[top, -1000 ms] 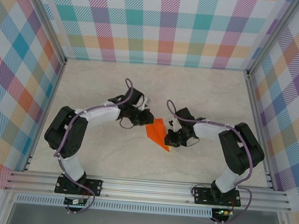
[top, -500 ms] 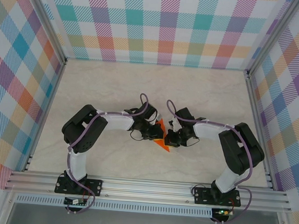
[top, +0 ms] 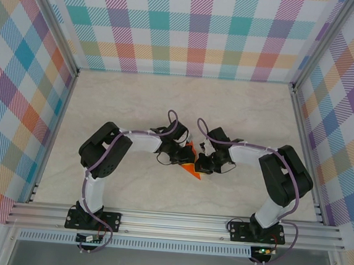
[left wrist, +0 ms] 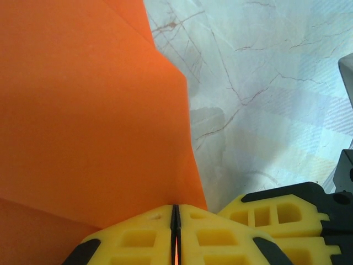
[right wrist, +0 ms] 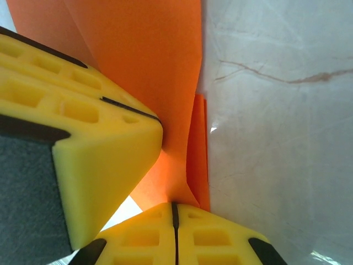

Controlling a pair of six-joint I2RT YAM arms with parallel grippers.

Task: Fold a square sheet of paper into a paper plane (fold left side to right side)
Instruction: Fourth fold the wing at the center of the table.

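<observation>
The paper (top: 191, 165) lies at the middle of the table (top: 136, 104), already a creased, layered shape and not a flat square, with one corner poking out toward 5 o'clock. The left gripper (top: 181, 156) sits at its 9 o'clock side and the right gripper (top: 203, 164) at its 3 o'clock side, nearly touching each other over the sheet.

In each wrist view our own two jaws are pressed together with no gap, and the orange edge runs straight into the seam. We read both grippers as pinching paper, though how many layers each one holds is hidden. In the right wrist view a narrow folded strip lies along the paper's 3 o'clock edge, just above our jaws.

We judge that the left-to-right fold is under way. To do it well, we want the right gripper to act as the anchor, staying put and low so the sheet cannot slide on the smooth table. The left gripper should carry its flap in a low arc toward 3 o'clock, never pulling away from the anchor, since thin paper held at two points tears or buckles easily.

We should line up the moving edge with the far edge before flattening. The bodies are crowded, so we need to watch for finger collisions. We let go only once the crease is pressed down.
</observation>
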